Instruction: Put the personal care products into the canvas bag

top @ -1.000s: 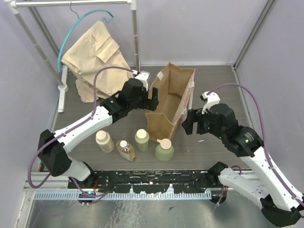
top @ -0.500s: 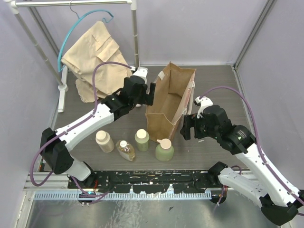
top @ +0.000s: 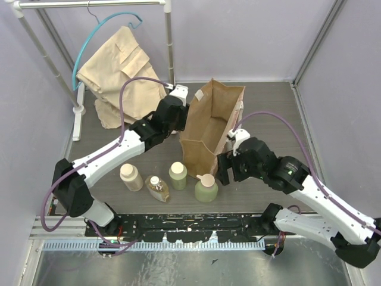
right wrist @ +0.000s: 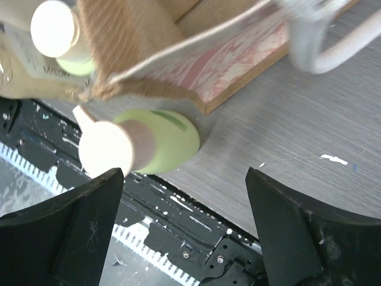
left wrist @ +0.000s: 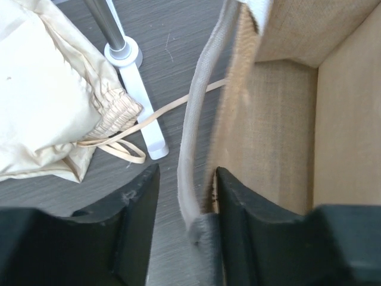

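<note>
The canvas bag (top: 213, 122) stands upright and open at mid-table. My left gripper (top: 186, 119) straddles its left rim. In the left wrist view the gripper (left wrist: 186, 179) is open and partly narrowed, with the whitish strap (left wrist: 191, 137) and the bag wall (left wrist: 262, 125) between its fingers and a gap on the left side. In front of the bag stand the cream bottle (top: 131, 177), the amber bottle (top: 158, 188), the green cylinder (top: 177, 175) and the rounder green bottle (top: 206, 189). My right gripper (top: 221, 170) is wide open and empty just right of the rounder green bottle (right wrist: 164, 140).
A beige garment (top: 118, 68) hangs on a teal hanger from the white rack, whose post foot (top: 77, 116) stands at the left. A black rail (top: 190, 229) runs along the near edge. The bag's right strap (right wrist: 324, 44) sticks out by the bag's upper rim.
My left gripper has shifted only a little at the bag's left rim and its jaws have narrowed. My right arm has swung left and nearer, down beside the rounder green bottle.
</note>
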`<action>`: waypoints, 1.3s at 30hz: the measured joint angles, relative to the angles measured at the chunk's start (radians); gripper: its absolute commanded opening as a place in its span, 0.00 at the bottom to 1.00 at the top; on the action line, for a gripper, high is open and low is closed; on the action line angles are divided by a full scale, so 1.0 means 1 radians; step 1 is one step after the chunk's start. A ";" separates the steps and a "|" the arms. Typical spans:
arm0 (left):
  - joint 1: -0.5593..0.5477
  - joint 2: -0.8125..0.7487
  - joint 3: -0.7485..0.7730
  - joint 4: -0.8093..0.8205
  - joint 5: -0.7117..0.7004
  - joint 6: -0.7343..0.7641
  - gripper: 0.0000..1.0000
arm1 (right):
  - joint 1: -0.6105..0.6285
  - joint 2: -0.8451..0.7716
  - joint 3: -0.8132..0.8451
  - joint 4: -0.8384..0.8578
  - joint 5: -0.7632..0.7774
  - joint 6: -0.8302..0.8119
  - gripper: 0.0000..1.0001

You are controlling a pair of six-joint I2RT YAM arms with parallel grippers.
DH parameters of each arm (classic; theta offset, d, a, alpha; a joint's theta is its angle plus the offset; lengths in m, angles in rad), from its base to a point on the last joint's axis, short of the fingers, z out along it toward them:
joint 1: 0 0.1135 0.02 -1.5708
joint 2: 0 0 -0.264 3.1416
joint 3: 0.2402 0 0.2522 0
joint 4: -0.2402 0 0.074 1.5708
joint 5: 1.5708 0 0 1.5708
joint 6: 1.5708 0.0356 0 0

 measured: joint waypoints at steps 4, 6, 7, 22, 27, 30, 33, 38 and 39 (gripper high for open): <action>0.000 0.020 0.001 -0.002 0.009 -0.001 0.15 | 0.213 0.076 0.005 0.000 0.100 0.063 0.92; 0.000 0.027 0.001 -0.005 0.014 0.002 0.10 | 0.303 0.130 0.015 0.000 0.149 0.089 0.93; 0.000 0.029 0.001 -0.008 0.016 0.002 0.08 | 0.340 0.160 0.019 0.003 0.171 0.101 0.93; 0.000 0.021 0.013 -0.030 0.042 0.002 0.00 | 0.419 0.315 0.027 0.079 0.287 0.146 0.93; 0.000 0.001 0.001 -0.031 0.042 0.002 0.00 | 0.419 0.345 0.019 0.108 0.287 0.145 0.87; 0.000 -0.006 -0.006 -0.031 0.042 0.001 0.00 | 0.419 0.352 0.000 0.111 0.285 0.145 0.84; 0.000 -0.008 -0.012 -0.031 0.041 0.000 0.00 | 0.419 0.352 -0.016 0.108 0.285 0.145 0.76; 0.001 -0.008 -0.013 -0.031 0.041 -0.006 0.00 | 0.419 0.351 -0.023 0.101 0.278 0.146 0.60; 0.001 -0.008 -0.013 -0.031 0.041 -0.007 0.00 | 0.419 0.349 -0.023 0.102 0.278 0.144 0.57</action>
